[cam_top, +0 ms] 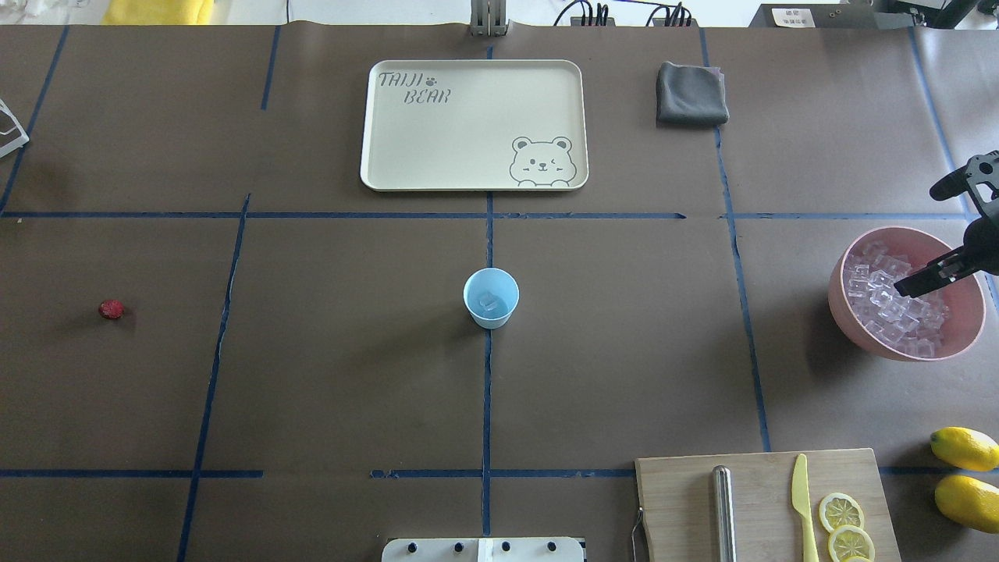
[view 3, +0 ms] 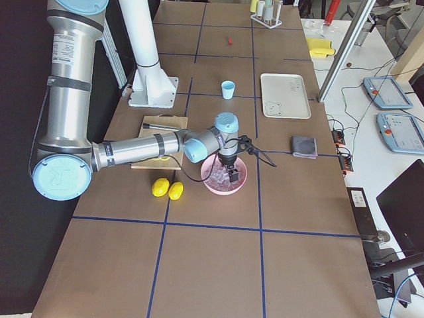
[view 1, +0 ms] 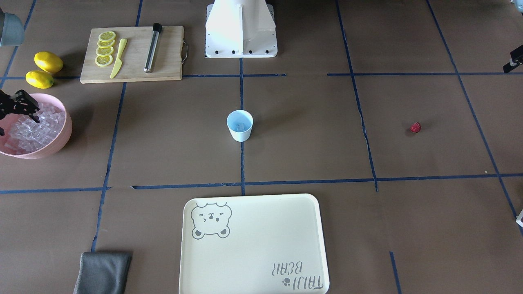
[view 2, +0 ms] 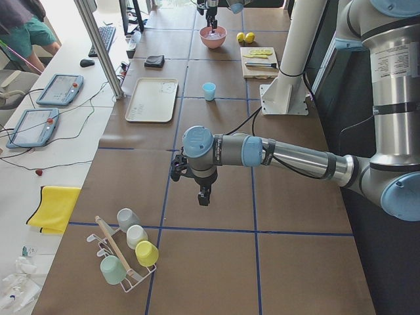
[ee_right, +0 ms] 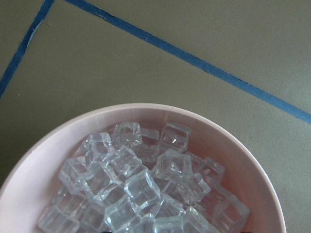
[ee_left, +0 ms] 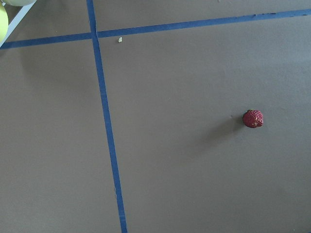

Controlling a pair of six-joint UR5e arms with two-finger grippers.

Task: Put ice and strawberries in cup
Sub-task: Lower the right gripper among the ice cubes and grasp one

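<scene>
From across the table (view 1: 310,155), the cup (view 1: 240,132) was pictured upright at the centre, with one cube of ice (view 1: 240,127) seen inside it. A pink bowl (view 1: 61,141) at the view's left edge was heaped with more cubes. The right pincer (view 1: 34,118) was hung over that heap, partly cut off by the frame, so it could not be told whether it was released or clenched. The strawberry (view 1: 415,127) was seen lying alone on the view's right, well apart from the cup. A cutting board (view 1: 163,61) bearing lemon slices (view 1: 105,48), a yellow knife (view 1: 118,58) and a metal rod (view 1: 152,48) was set near the robot's base, with two lemons (view 1: 48,62) beside it. A tray (view 1: 253,245) and a grey cloth (view 1: 104,271) were placed at the operators' edge.

From overhead, a wide stretch of brown table was shown between cup and berry, and another between cup and bowl.

From the left end, the left pincer (view 2: 204,199) was seen hung above the table, near a rack (view 2: 125,252) of cups at the corner. It was wide open.

In the left wrist view, the strawberry was caught on the brown surface, off to one side of a blue tape line (ee_left: 107,136).

In the right wrist view, the bowl was shown filled with piled cubes below its rim.
</scene>
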